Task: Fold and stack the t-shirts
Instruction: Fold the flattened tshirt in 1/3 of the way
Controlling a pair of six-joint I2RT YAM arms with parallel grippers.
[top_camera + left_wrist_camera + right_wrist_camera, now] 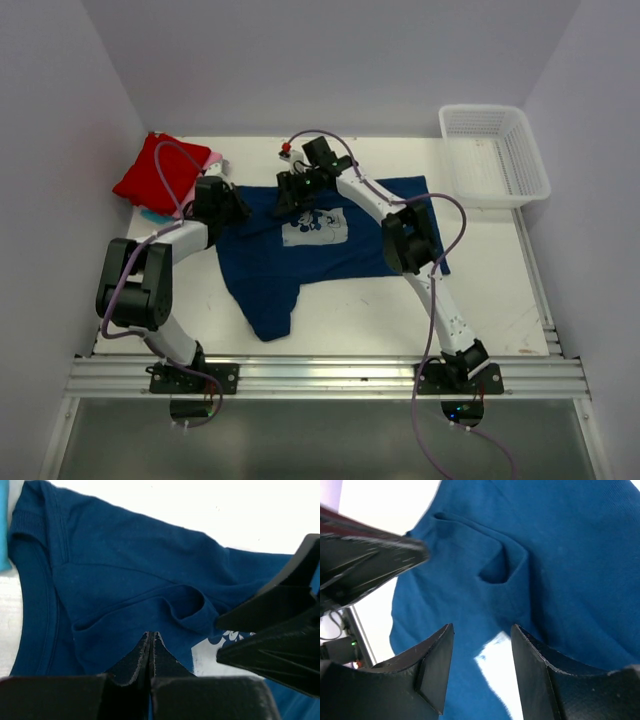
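- The navy t-shirt [300,265] lies spread out in the middle of the white table [480,290], with its pale picture [315,225] facing up.
- One sleeve sticks out toward the near edge of the table.
- The cloth near the collar is bunched into a small fold [190,610].
- The left pincer [151,635] is closed tight, with its tips down at the shirt near the collar. I cannot tell if it has cloth pinched between them.
- The right pincer [482,627] is open. It hangs just over the shirt, above the top edge of the picture, with nothing between its fingers.
- The two pincers are near each other, on either side of the small fold.
- A folded red t-shirt [150,180] sits at the far left of the table, with a pink one [213,158] and a teal one [152,214] peeking out from under it.
- A white basket [495,150] sits at the far right corner.
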